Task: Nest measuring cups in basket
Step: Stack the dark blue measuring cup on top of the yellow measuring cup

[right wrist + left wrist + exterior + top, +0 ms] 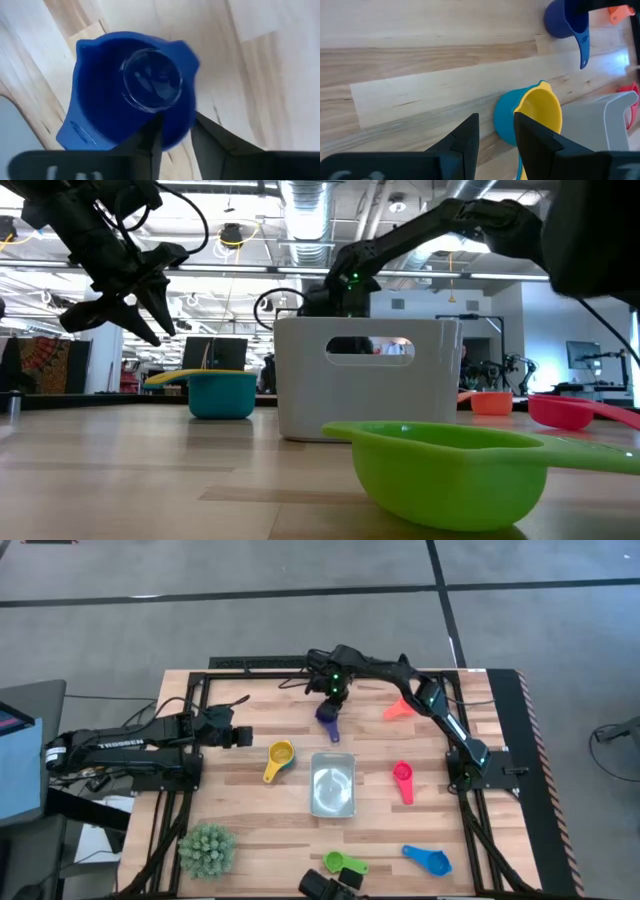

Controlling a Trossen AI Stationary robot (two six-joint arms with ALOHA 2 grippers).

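Observation:
A purple measuring cup (328, 717) sits near the table's far edge under my right gripper (335, 692), which is closing on it. My left gripper (245, 736) is open and raised above the table (150, 310). It is just left of the yellow cup (281, 752), which sits nested in the teal cup (504, 122). The pale grey basket (333, 785) stands mid-table, holding no cups. Lying loose on the wood are the orange (398, 710), pink (403, 778), green (345, 863) and blue (428, 860) cups. My right gripper (175, 137) is not yet gripping the purple cup but straddles the bowl's rim wall (176, 127), on the side away from its handle. One finger (152, 140) is inside the bowl and the other (215, 142) outside. The fingers come from above, pointing down. I cannot tell whether the cup rests on the table.
A spiky green plant ball (207, 848) sits at the near left corner. A dark metal frame (250, 665) runs around the tabletop. A dark camera mount (330, 885) sits at the near edge beside the green cup. Bare wood lies between the left gripper and the plant ball.

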